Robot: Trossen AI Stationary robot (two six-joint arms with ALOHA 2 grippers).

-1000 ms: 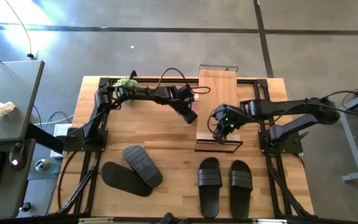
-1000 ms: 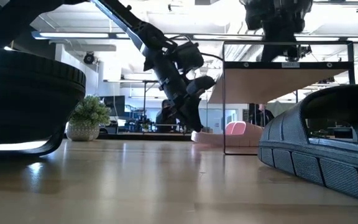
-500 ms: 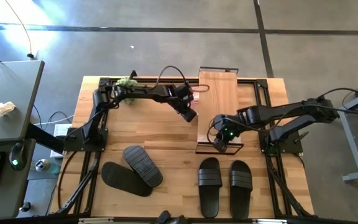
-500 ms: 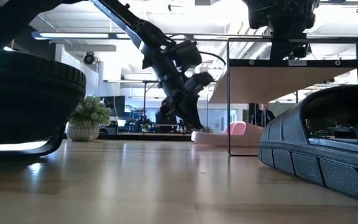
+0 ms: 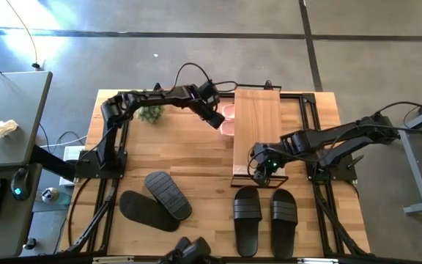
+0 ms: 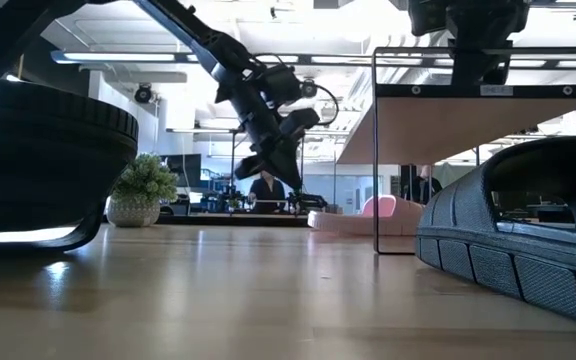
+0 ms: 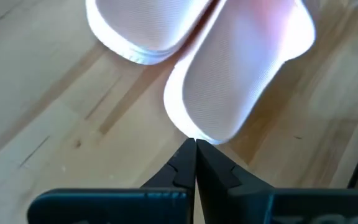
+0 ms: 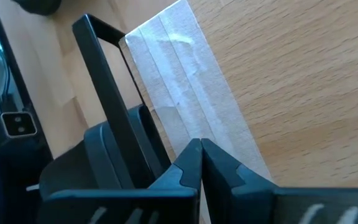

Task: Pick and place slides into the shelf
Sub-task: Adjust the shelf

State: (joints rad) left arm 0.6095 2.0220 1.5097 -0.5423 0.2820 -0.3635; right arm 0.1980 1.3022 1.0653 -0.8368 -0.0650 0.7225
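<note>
Six slip-on ribbed slides could be counted, though not all fully. Two black upright slides (image 5: 262, 217) lay side by side at the bench's five o'clock, and two black slides (image 5: 157, 202) with ridged soles up, overlapping, lay at seven o'clock. The pale pink pair (image 5: 228, 120) showed only as two heels poking out from under the shelf's left edge near twelve o'clock, the rest hidden by the plank.

There was one low shelf (image 5: 257, 125) with a long light-wood plank top and a thin black wire frame, standing right of centre on the wooden bench (image 5: 196, 161). One small green potted plant (image 5: 149, 114) sat at eleven o'clock, partly covered by the left arm.

The left gripper (image 5: 216, 119) hung just beside the pink heels with its jaws pressed together, holding nothing. The right gripper (image 5: 261, 172) was at the shelf's near end, jaws closed together over the plank edge by the black frame bar; whether they pinched any part of the shelf was hard to make out.

Compared with a second before, the shelf had shifted toward six o'clock, the left gripper had moved toward twelve o'clock, uncovering the pink heels, and the right gripper had drawn toward six o'clock.
</note>
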